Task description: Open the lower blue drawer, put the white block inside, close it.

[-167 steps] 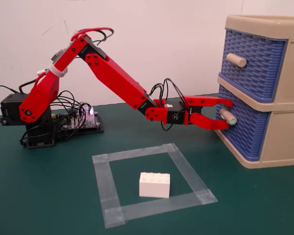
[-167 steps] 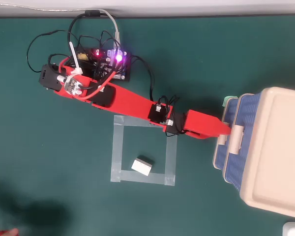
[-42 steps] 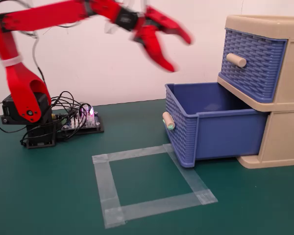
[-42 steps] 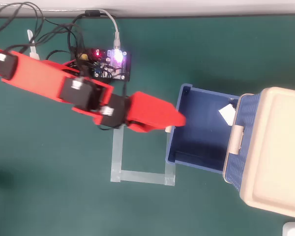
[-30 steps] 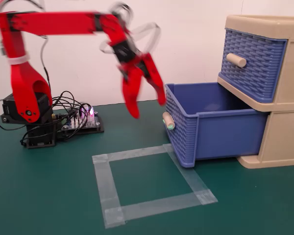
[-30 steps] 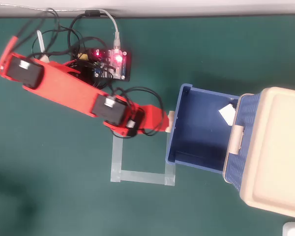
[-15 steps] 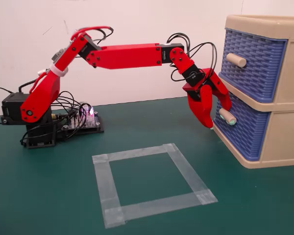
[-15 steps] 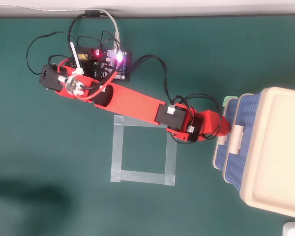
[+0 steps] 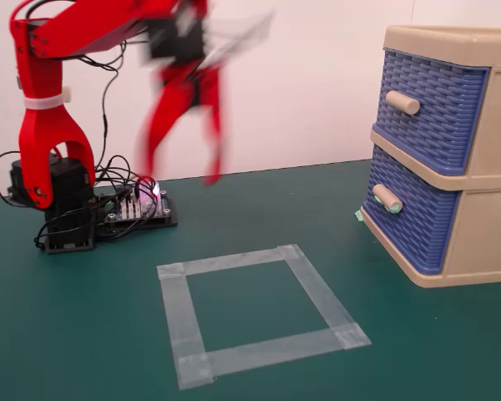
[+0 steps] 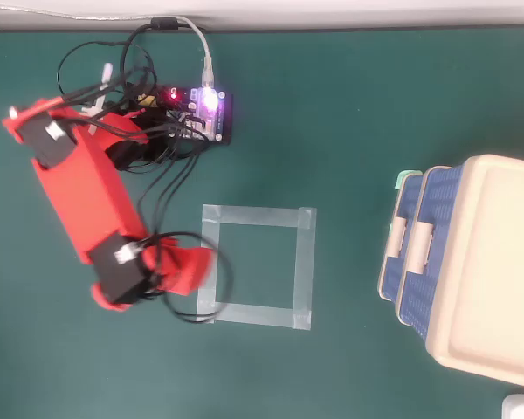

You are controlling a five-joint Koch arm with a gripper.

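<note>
Even bright light (claw (image 9: 182, 142) motion-blurred)

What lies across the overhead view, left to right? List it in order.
Red arm with its blurred gripper → lit controller board → grey tape square → lower blue drawer, its teal-tipped handle sticking out → beige cabinet. The white block is not visible.

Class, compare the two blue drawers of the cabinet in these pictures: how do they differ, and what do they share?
The upper drawer sits above the lower drawer. The upper drawer's handle is plain beige, while the lower drawer's handle has a pale teal tip. In the overhead view, the lower drawer sticks out slightly further than the upper one. Both are blue basket-weave, in one beige cabinet.
</note>
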